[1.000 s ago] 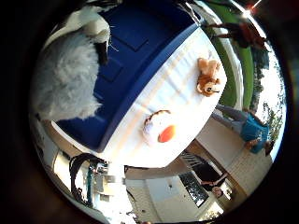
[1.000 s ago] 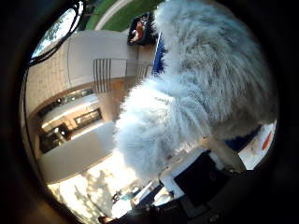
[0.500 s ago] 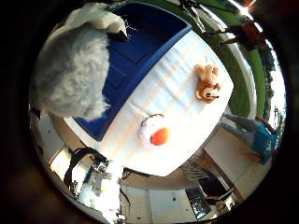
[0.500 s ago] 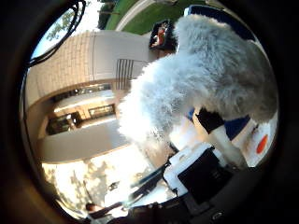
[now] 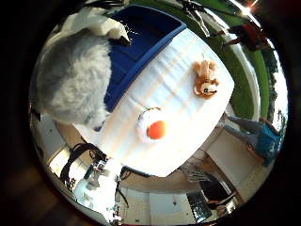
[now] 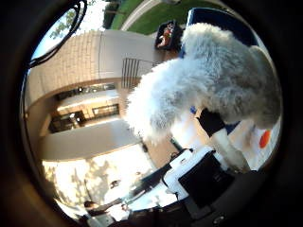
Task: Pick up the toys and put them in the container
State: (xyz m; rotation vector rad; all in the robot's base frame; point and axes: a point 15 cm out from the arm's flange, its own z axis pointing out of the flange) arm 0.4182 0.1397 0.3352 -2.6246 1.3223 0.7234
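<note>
- We are looking down at a table covered in a white cloth, standing outdoors, with green grass running along its far side and a pale building with steps beyond it.
- We are seeing a blue container sitting on the table, its open inside facing up, at the cloth's edge.
- We are holding a fluffy grey-white plush toy close to the palm; it is filling a large part of both palm views and is hanging over the blue container's near side, covering part of its rim.
- Our hand is showing white and black parts against the fur; one finger is lying against the plush, so the fingers are appearing to clasp the toy, though we cannot tell how tightly.
- A round white toy with an orange centre is lying on the cloth, roughly at the middle of the table, apart from the container.
- A small brown plush animal is lying on the cloth too, at about two o'clock from the round toy and well apart from it, near the table's grass-side edge.
</note>
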